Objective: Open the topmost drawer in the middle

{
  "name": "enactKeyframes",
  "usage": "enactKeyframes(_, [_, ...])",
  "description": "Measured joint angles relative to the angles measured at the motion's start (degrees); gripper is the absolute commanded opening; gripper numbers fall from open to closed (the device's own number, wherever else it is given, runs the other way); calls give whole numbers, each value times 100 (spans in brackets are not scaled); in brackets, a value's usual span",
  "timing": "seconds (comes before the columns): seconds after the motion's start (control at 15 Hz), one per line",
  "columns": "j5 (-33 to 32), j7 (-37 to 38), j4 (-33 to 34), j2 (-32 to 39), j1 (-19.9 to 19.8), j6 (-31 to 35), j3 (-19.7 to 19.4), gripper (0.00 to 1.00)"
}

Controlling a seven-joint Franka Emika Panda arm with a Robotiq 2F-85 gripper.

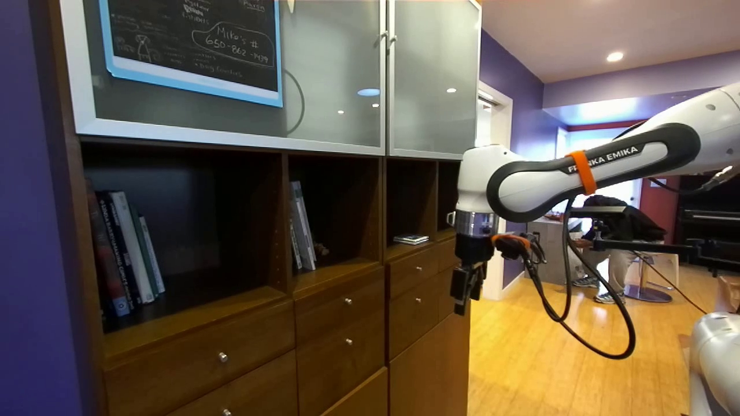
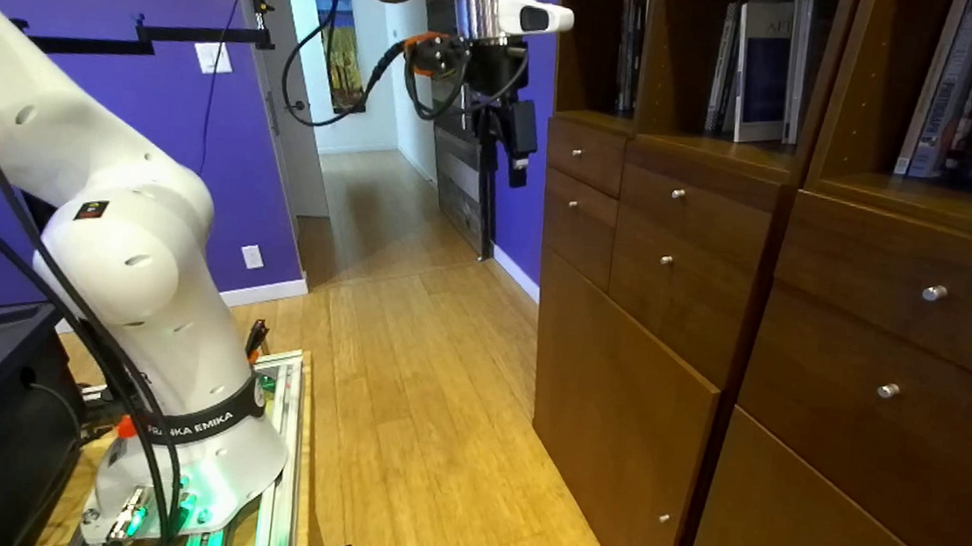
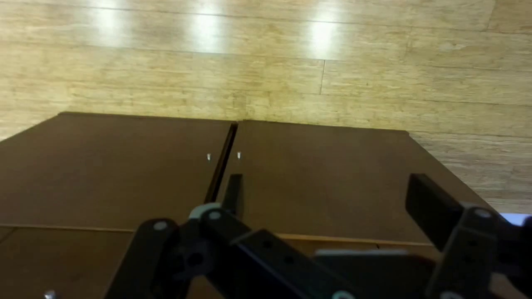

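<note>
The topmost drawer in the middle is a shallow dark-brown front with a small silver knob. It shows in both exterior views (image 1: 334, 310) (image 2: 706, 217) and is shut, flush with its neighbours. In the wrist view I cannot make it out; the gripper covers most of the drawer area. My gripper (image 3: 326, 195) is open and empty, its two black fingers wide apart. It points down in front of the cabinet, apart from it, and shows in both exterior views (image 1: 467, 292) (image 2: 508, 139). No finger touches a knob.
A wider drawer (image 1: 196, 370) and deeper drawers (image 2: 686, 299) adjoin it. Lower cabinet doors (image 3: 324, 178) reach towards the wooden floor (image 3: 266, 74). Open shelves with books (image 1: 130, 248) are above the drawers, with frosted glass doors (image 1: 341, 69) higher up. The robot base (image 2: 188, 458) stands opposite.
</note>
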Motion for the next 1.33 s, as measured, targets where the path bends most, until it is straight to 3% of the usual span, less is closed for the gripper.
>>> enactKeyframes(0.27, [-2,428,843,980,125,545,383,100])
enactKeyframes(0.87, [-172,467,2356,3131,54,1942,164,100])
enactKeyframes(1.0, [-448,467,2538,3426,55,2372,121,100])
enactKeyframes(1.33, [-536,467,2681,3581,65,2469,105,100])
